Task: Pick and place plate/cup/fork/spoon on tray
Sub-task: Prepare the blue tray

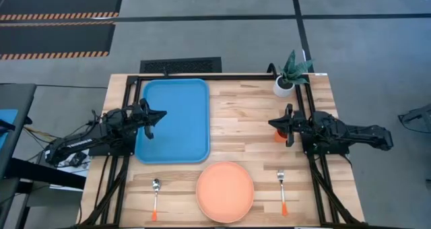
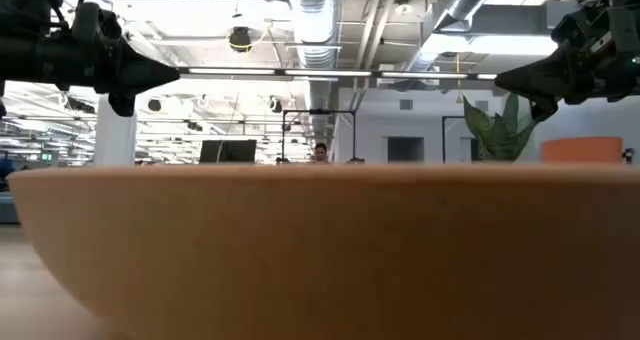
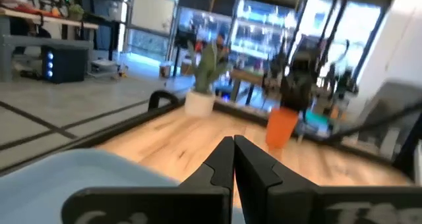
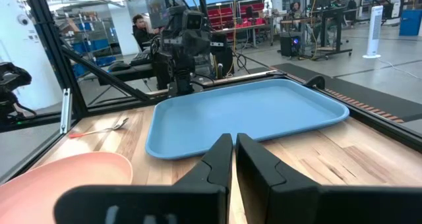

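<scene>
Left gripper (image 1: 160, 114): jaws together, empty — poised over the tray's left edge.
Right gripper (image 1: 273, 124): jaws together, holding nothing; it sits right over the cup.
Tray (image 1: 173, 120): blue, left of centre on the table, nothing on it.
Plate (image 1: 225, 191): near edge, centre.
Cup (image 1: 279, 135): on the table just beneath the right gripper — mostly hidden from above.
Spoon (image 1: 155, 197): near left, beside the plate.
Fork (image 1: 283, 192): near right of the plate.
Potted plant (image 1: 289, 74): far right corner.

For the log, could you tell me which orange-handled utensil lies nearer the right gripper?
The fork, with tines, lies right of the plate, nearer the right gripper. The spoon lies left.
</scene>
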